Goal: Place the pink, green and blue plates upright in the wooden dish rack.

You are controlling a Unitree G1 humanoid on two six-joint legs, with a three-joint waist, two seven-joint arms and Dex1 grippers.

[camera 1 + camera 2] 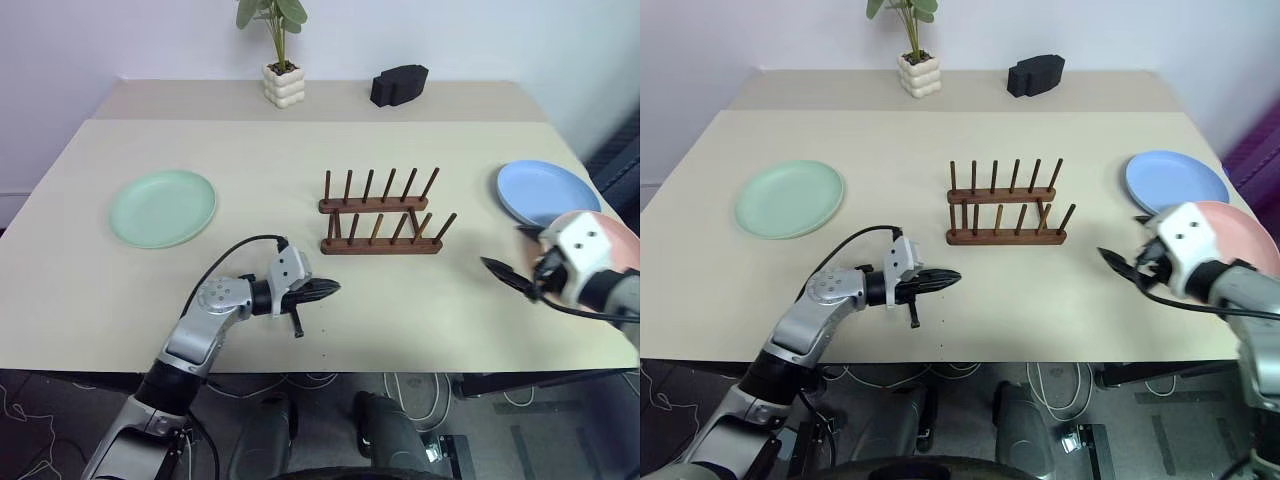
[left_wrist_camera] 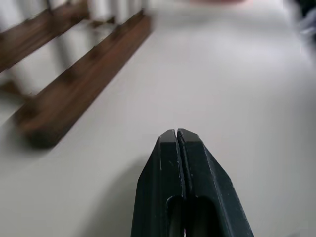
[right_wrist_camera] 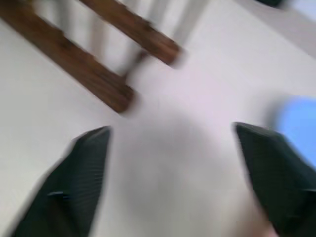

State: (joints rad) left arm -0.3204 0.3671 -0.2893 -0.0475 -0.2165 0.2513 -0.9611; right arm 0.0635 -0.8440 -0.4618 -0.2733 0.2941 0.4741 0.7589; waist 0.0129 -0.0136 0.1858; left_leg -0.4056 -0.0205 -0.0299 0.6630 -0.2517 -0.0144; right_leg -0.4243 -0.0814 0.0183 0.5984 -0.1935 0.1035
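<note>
The wooden dish rack (image 1: 383, 213) stands empty mid-table, between the two arms. The left gripper (image 1: 325, 290) hovers near its front left corner, fingers pressed shut on nothing. The right gripper (image 3: 173, 163) is spread wide and empty, to the rack's right — the pink plate (image 1: 1250, 232) and blue plate (image 1: 545, 191) lie flat beside it. The green plate (image 1: 163, 207) lies flat far left.

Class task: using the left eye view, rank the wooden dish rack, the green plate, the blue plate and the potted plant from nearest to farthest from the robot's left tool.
From the left tool:
1. Wooden dish rack, just beyond it, slightly to the right.
2. Green plate, on the table's left side.
3. Potted plant and blue plate, at the far edge and on the right side; too close to call.
</note>
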